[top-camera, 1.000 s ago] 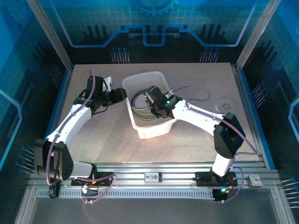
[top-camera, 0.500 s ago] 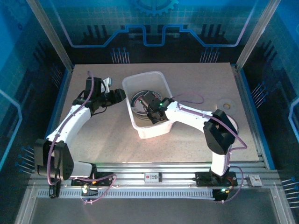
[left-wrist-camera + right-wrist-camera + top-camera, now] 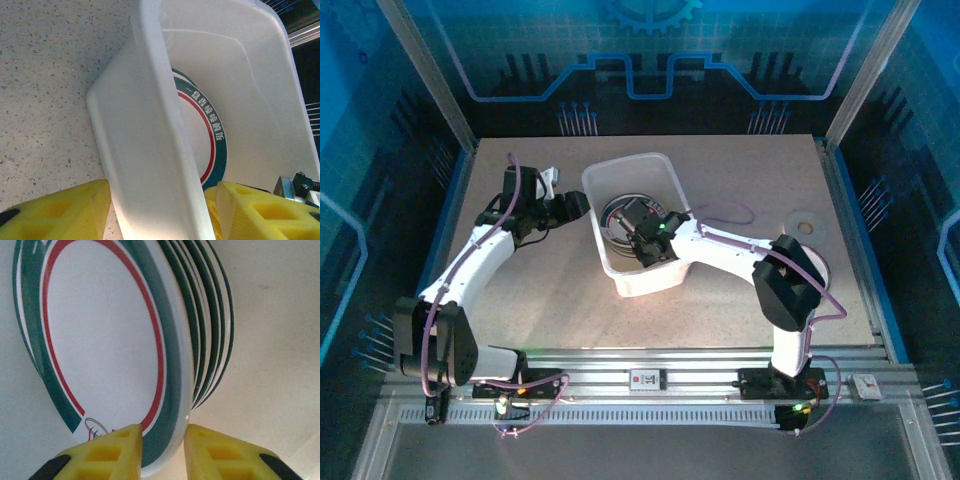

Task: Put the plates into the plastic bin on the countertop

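Speckled countertop (image 3: 45, 75); left gripper (image 3: 161, 200) part open astride rim of translucent plastic bin (image 3: 130, 125); right gripper (image 3: 163, 432) slightly apart astride glossy plate (image 3: 100, 330)

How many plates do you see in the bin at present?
5 plates, told apart by their rims, all in one stack inside the plastic bin, the top one's rim between the right gripper's fingers. More may be hidden beneath.

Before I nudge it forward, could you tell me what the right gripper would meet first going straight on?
The top plate in the bin: its rim sits between the right gripper's fingers, so it would likely push onto that plate.
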You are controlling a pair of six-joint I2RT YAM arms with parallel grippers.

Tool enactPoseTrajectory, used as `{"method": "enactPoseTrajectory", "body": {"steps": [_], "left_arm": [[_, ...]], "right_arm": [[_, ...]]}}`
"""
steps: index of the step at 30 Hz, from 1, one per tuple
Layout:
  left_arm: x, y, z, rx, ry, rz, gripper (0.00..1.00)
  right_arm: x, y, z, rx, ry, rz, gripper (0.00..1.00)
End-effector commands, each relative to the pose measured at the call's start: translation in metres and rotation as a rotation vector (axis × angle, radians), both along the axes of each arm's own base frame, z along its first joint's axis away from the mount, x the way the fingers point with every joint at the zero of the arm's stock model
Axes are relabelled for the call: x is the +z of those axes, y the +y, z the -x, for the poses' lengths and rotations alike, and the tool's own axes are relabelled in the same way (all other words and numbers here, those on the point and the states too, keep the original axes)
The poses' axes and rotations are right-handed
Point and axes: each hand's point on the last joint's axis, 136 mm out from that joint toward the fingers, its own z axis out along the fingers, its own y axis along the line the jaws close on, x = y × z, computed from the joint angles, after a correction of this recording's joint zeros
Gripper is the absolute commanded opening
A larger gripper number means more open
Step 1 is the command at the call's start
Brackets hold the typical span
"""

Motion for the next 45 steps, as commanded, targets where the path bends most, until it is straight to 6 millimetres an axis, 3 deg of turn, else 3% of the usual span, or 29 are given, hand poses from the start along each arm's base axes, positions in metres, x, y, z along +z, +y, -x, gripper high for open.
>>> {"method": "enactPoseTrajectory", "body": {"steps": [1,5,10,17,22,27,31,34,38,42,45], "left_arm": [[-0.003,0.001,0.003,-0.001,0.016,0.015,0.59],[-0.002,0.002,0.005,-0.001,0.025,0.007,0.59],[0.001,0.003,0.006,0.004,0.029,0.002,0.59],[0.007,0.007,0.003,0.025,0.022,-0.019,0.59],[0.010,0.009,0.001,0.037,0.021,-0.027,0.59],[0.010,0.008,0.003,0.049,0.026,-0.035,0.59],[0.012,0.004,0.004,0.052,0.018,-0.053,0.59],[0.013,0.001,0.004,0.053,0.016,-0.050,0.59],[0.019,0.002,0.002,0.058,0.002,-0.055,0.59],[0.021,0.003,-0.001,0.059,-0.003,-0.070,0.59],[0.022,0.002,-0.003,0.055,-0.001,-0.070,0.59]], "right_arm": [[-0.005,-0.001,-0.001,0.027,-0.031,0.042,0.38],[-0.009,-0.005,-0.001,0.036,-0.041,0.053,0.50],[-0.001,-0.012,-0.003,0.072,-0.076,0.096,0.78],[0.048,-0.019,-0.015,0.224,-0.250,0.223,0.97],[0.077,-0.025,-0.016,0.306,-0.345,0.290,1.00],[0.123,-0.034,-0.015,0.384,-0.479,0.375,0.99],[0.150,-0.063,-0.010,0.355,-0.517,0.393,0.98],[0.150,-0.103,-0.006,0.293,-0.464,0.382,0.96],[0.133,-0.166,0.009,0.167,-0.337,0.371,0.95],[0.094,-0.226,0.038,-0.048,-0.196,0.302,0.94],[0.051,-0.250,0.054,-0.181,-0.126,0.157,0.91]]}}
